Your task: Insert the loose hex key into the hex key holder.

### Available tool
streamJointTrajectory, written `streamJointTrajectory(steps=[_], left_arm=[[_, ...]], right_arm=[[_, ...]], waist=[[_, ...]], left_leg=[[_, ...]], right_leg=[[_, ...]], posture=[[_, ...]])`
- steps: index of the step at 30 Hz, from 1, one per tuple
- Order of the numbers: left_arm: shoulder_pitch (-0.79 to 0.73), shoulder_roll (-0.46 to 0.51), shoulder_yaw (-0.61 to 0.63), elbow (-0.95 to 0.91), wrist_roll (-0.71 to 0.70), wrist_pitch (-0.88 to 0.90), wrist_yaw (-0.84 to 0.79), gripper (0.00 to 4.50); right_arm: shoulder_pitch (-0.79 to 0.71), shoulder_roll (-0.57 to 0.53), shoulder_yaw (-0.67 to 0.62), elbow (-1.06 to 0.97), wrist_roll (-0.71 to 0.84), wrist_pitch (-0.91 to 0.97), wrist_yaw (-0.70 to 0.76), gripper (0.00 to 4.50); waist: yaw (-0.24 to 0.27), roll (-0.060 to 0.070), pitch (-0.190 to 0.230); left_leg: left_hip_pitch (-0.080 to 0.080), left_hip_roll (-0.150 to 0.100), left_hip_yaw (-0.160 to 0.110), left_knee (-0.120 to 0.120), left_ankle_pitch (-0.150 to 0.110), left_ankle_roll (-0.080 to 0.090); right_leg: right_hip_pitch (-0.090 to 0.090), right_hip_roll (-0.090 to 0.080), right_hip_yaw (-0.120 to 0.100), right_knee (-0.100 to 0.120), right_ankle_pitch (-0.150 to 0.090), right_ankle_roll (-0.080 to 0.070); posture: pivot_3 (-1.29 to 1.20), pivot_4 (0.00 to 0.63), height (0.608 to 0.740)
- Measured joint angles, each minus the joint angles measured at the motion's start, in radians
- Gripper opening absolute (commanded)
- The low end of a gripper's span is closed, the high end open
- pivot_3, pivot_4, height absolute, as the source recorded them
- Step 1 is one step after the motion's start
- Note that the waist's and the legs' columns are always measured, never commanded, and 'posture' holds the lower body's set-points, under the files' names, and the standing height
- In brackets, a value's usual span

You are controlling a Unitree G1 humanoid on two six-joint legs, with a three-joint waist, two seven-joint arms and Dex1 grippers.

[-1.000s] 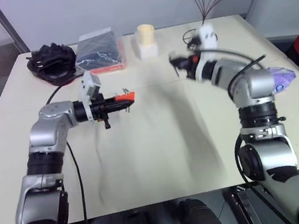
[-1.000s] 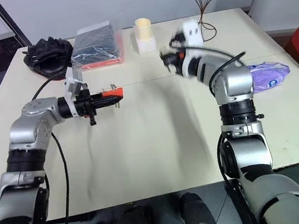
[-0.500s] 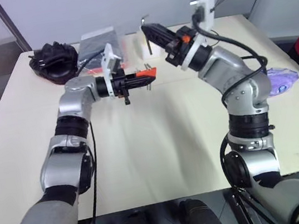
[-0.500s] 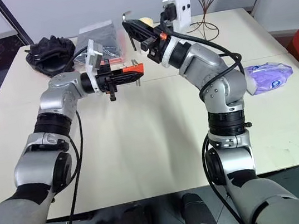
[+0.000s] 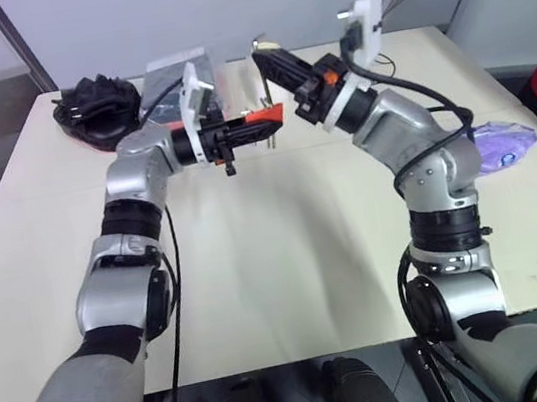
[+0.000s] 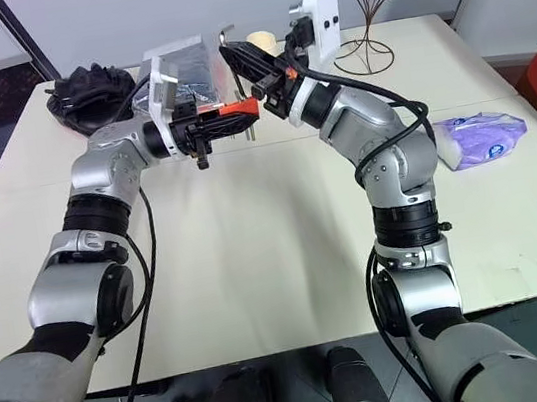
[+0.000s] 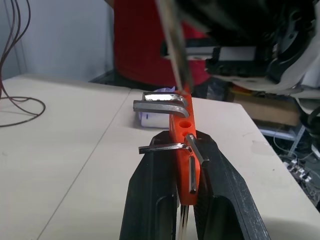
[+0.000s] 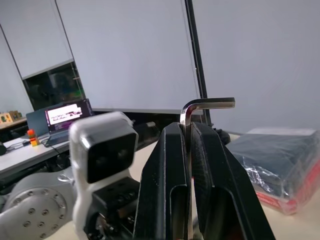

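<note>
My left gripper [image 7: 186, 210] pinches the hex key holder [image 7: 184, 150], carried level above the table [image 6: 286, 249] with its long axis pointing toward my right arm and an empty socket facing up. Just beyond its tip, my right gripper [image 8: 187, 140] is pressed onto the loose hex key [image 8: 197, 107], whose shank slants down, almost touching the holder's far end. A second ago the two hung well apart; now they have converged.

Both arms are raised over the bench's far half, grippers nearly meeting. The left gripper [image 5: 255, 124] points level toward the right one, jaws clamped on the holder [image 7: 184, 150]. The right gripper [image 5: 273, 64] angles upward (jaws pinching the key [image 8: 192, 112]).
</note>
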Motion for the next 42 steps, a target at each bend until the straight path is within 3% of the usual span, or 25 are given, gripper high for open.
streamJointTrajectory(steps=[42], left_arm=[[0.009,-0.006,0.023,0.010,-0.001,-0.015,0.041,0.00]], right_arm=[[0.024,-0.013,0.012,0.027,0.004,-0.047,-0.004,0.03]], waist=[[0.000,0.000,0.000]], left_leg=[[0.000,0.000,0.000,0.000,0.000,0.000]], right_leg=[[0.000,0.000,0.000,0.000,0.000,0.000]], posture=[[0.00,0.150,0.740]])
